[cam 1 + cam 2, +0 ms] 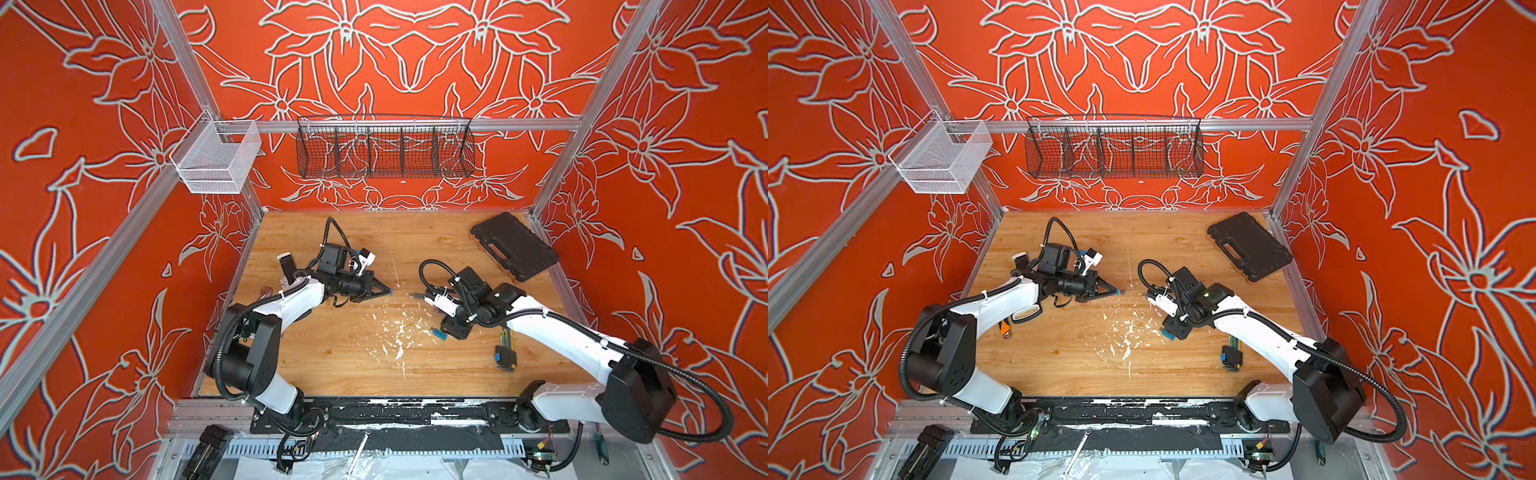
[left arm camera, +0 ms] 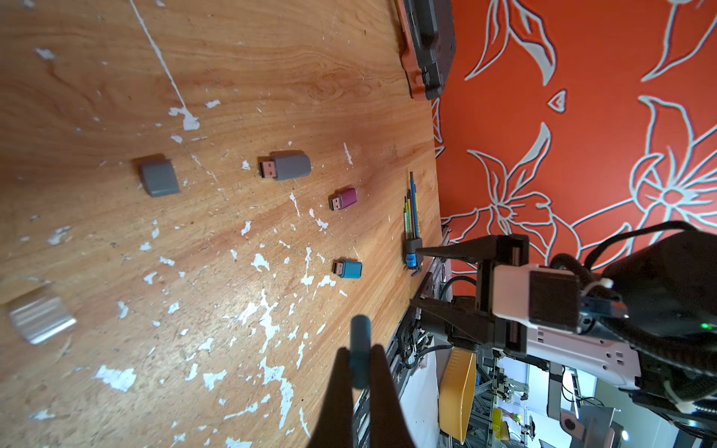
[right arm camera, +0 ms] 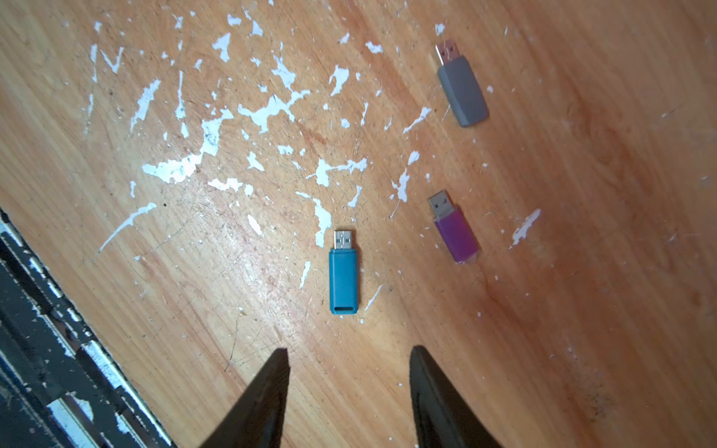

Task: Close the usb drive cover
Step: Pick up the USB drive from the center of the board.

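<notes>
the left gripper point(image 2: 361, 351) is clamped on a small blue plastic cap point(image 2: 360, 329), pinched at one end so most of it sticks out past the tips. that leaves the open mouth free to slide over a plug, which is likely why it is held this way. it hovers above the scuffed wooden table point(image 1: 332, 365) instead of resting on it.

the matching teal-blue plastic usb drive point(image 3: 343, 279) lies flat on the wood with its metal plug bare. in a top view the drive point(image 1: 438, 333) sits at about 4 o'clock from the left gripper's tip, well apart from it. the right gripper point(image 3: 350, 350) hangs over the drive with its fingers spread and nothing between them. the drive lies lengthwise in line with the gap, plug pointing away, so the fingers could close on its long sides and leave the plug exposed for the cap.

the job looks about half set up: cap in hand, drive not yet grasped or steadied. a flat, light drive may skid if only one finger meets it.

a purple plastic usb drive point(image 3: 456, 232) and a grey plastic usb drive point(image 3: 461, 91) lie uncapped nearby, and a loose grey plastic cap point(image 2: 159, 178) rests apart from them. a black plastic tool case point(image 1: 515, 247) lies at 2 o'clock on the table.
</notes>
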`<state>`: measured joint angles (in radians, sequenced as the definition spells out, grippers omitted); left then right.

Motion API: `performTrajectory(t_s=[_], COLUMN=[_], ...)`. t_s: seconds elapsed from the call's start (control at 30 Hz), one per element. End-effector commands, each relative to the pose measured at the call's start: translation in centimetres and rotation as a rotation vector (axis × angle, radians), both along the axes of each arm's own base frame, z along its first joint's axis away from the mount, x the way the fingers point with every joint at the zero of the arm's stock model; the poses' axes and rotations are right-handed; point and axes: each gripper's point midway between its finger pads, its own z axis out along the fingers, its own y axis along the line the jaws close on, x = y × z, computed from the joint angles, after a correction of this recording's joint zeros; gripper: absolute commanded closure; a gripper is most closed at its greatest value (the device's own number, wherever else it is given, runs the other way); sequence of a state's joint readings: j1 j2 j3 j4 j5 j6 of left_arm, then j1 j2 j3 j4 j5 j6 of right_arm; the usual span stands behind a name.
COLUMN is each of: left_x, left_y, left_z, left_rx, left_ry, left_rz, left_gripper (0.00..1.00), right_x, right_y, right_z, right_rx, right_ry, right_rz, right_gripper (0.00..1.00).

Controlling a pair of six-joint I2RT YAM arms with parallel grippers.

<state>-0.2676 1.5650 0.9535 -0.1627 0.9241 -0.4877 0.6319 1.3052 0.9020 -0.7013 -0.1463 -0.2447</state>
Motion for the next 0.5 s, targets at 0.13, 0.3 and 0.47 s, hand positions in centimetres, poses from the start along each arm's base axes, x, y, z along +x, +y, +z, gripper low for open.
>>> performTrajectory(t_s=[0.13, 0.3, 0.47], left_x=[0.2, 0.5, 0.6], left_y=[0.5, 1.2, 1.6], left_z=[0.6, 0.8, 0.8], left_rx=[0.024, 0.029, 0.032], left_ry=[-0.021, -0.021, -0.019], left_rz=[-0.001, 0.013, 0.021], left_gripper=[1.0, 1.0, 1.0], right_x=[0.0, -0.3, 0.0], right_y=[-1.5, -0.2, 0.5], right_z=[-2.4, -3.3, -4.3], right_rx=[-0.14, -0.097, -0.104], right_ry=[0.082, 0.091, 0.123], right_rz=[-0.045, 0.064, 0.107], right_gripper=[0.49, 0.5, 0.51])
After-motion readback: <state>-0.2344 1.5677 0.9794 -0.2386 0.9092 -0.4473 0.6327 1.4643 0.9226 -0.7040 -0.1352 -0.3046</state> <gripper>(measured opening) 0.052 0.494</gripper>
